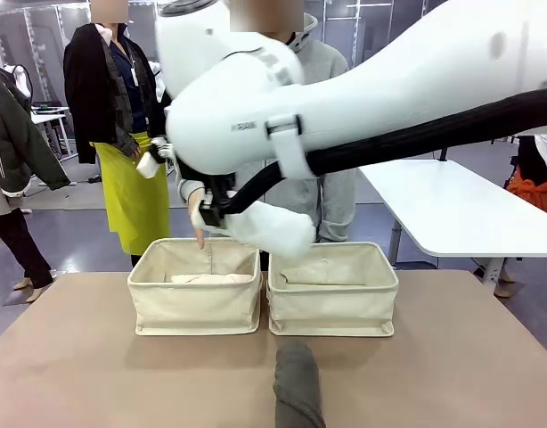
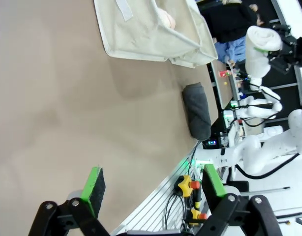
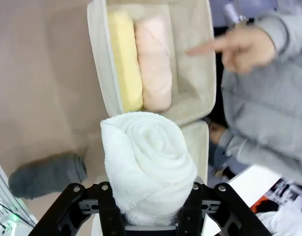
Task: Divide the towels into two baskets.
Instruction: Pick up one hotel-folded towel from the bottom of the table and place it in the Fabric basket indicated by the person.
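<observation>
right end effector [image 3: 148, 209]: clamped shut around the white towel [image 3: 146, 162] | just beyond it: a basket [image 3: 99, 64] holding the yellow towel [image 3: 124, 59] and pink towel [image 3: 153, 64] side by side | left end effector [image 2: 153, 189]: wide open, gripping nothing | ahead of it: grey towel [image 2: 196, 110] lying on the desk [image 2: 67, 123]

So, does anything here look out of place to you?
Nothing damaged or spilled. Only the dark grey towel lies loose on the table before the baskets; the right hand holds the white towel.
</observation>
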`<state>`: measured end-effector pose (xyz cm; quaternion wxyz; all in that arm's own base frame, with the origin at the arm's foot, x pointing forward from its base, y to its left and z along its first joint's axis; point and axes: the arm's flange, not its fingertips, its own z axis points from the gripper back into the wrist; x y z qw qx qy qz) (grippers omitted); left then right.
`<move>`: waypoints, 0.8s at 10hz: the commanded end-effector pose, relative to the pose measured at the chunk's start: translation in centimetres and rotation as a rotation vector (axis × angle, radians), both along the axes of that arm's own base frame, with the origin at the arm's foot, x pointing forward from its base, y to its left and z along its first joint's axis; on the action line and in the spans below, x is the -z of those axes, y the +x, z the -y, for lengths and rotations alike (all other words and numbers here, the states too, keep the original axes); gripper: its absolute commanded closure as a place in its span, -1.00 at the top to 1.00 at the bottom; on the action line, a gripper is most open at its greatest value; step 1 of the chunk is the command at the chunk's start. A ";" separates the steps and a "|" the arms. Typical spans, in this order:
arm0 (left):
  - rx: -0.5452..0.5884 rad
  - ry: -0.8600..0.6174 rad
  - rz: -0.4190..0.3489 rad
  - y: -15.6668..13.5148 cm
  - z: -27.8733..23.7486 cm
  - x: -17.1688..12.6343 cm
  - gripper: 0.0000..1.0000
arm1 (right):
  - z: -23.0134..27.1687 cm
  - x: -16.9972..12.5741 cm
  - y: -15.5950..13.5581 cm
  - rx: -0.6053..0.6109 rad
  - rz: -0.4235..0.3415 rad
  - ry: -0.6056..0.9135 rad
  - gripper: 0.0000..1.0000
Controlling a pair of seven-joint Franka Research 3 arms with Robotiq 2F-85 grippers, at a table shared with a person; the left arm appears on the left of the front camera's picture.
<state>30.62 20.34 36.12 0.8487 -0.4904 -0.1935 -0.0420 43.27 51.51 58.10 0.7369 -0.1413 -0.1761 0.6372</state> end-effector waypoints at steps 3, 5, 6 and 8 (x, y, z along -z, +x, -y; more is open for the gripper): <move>-0.002 -0.008 0.018 -0.2 -0.2 -0.3 1.00 | -6.1 4.2 1.9 -0.182 0.176 -0.075 -0.19; -0.002 -0.008 0.018 -0.2 -0.2 -0.3 1.00 | -6.5 7.0 2.5 -0.232 0.261 -0.028 -0.19; -0.002 -0.008 0.018 -0.2 -0.2 -0.3 1.00 | -6.5 8.2 3.3 -0.275 0.285 -0.015 -0.19; -0.002 -0.008 0.018 -0.2 -0.2 -0.3 1.00 | -7.5 10.1 4.1 -0.323 0.298 -0.026 -0.19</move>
